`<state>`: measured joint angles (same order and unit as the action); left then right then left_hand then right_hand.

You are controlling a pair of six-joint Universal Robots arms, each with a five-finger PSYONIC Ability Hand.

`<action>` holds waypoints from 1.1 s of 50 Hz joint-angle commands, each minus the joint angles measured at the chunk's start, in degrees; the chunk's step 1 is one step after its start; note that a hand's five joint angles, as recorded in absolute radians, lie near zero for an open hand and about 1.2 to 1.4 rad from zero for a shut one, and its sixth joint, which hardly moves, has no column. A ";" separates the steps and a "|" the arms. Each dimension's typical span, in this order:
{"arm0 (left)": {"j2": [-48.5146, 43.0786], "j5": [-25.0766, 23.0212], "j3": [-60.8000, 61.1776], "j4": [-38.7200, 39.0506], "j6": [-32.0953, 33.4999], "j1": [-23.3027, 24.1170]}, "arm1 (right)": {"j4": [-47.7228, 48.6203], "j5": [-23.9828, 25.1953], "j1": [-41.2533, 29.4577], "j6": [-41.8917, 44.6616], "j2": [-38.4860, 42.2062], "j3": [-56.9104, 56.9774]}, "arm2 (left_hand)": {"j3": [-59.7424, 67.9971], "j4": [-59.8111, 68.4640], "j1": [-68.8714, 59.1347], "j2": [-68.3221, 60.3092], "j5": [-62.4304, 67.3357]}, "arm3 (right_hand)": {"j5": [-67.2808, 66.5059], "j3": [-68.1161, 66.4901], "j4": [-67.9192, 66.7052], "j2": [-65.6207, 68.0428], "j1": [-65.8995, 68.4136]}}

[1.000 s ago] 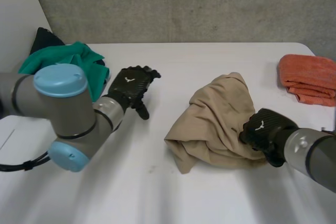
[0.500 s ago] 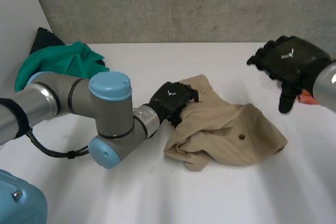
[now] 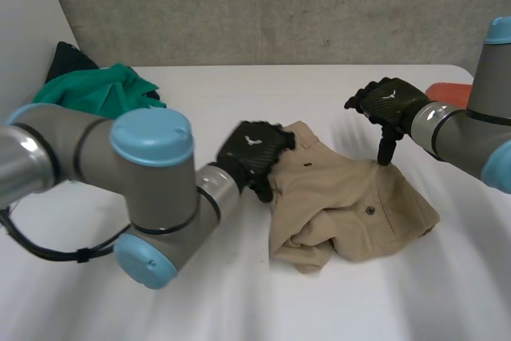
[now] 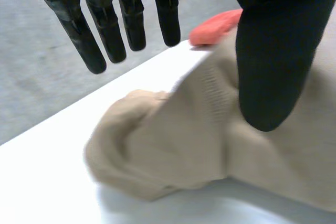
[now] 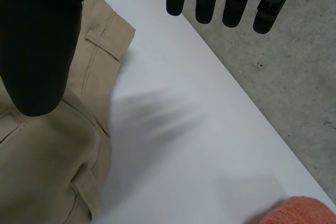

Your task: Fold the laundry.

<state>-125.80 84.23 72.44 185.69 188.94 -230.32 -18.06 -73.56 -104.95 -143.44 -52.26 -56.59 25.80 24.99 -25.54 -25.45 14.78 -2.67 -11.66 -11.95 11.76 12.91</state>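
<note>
At the edge of the tan trousers (image 3: 351,209), the left hand (image 3: 254,149) is moving, fingers straight; the right hand (image 3: 389,101) is hovering open above.

Head above, wrists close: same trousers (image 3: 351,205)

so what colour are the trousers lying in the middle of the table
Plain tan, no pattern. The trousers show best in the head view.

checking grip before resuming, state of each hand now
Left hand: open, fingers straight, at the tan trousers' edge.
Right hand: open, thumb over the trousers, holding nothing.
</note>
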 commanded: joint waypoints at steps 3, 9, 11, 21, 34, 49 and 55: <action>6.96 2.08 4.99 0.02 -0.15 -3.30 | -0.57 -0.36 0.45 3.24 -8.27 -6.06 | -10.03 -9.23 9.78 9.68 -9.01 | -2.11 -3.13 -2.83 3.02 1.87; 12.59 2.35 9.90 -0.68 -0.68 -3.39 | -2.23 -0.09 1.07 6.41 -15.06 -13.09 | 0.03 0.83 -0.29 -0.38 1.05 | -10.19 -11.21 -10.91 11.10 9.95; 14.17 2.35 11.66 -0.77 -0.85 -2.95 | -4.33 -0.36 2.20 8.94 -16.37 -15.81 | 5.75 6.55 -6.00 -6.10 6.77 | -15.37 -16.39 -16.10 16.28 15.13; 22.88 2.17 23.09 -3.58 -3.66 5.40 | -11.38 1.05 9.32 23.10 -22.97 -32.16 | 27.14 27.95 -27.40 -27.49 28.16 | -24.49 -25.51 -25.22 25.41 24.25; 11.11 3.40 20.90 -3.32 -7.80 9.09 | 4.25 10.71 14.95 26.63 -22.80 -44.74 | -2.13 -1.32 1.87 1.78 -1.11 | -13.39 -14.41 -14.12 14.31 13.15; 0.56 9.99 8.86 1.34 -7.18 8.48 | 19.64 15.11 15.92 26.37 -15.15 -46.24 | 0.56 1.36 -0.81 -0.91 1.58 | -19.44 -20.46 -20.17 20.36 19.20; -2.52 10.34 6.57 1.43 -5.87 8.48 | 25.08 15.02 15.66 25.84 -13.31 -46.06 | 17.17 17.98 -17.43 -17.52 18.19 | -28.66 -29.68 -29.39 29.57 28.42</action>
<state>-125.83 94.48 80.86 187.20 181.96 -221.88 2.31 -58.38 -89.04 -117.11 -67.07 -102.84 26.99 27.09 -26.48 -26.90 17.29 -20.35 -30.09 -30.23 30.48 29.92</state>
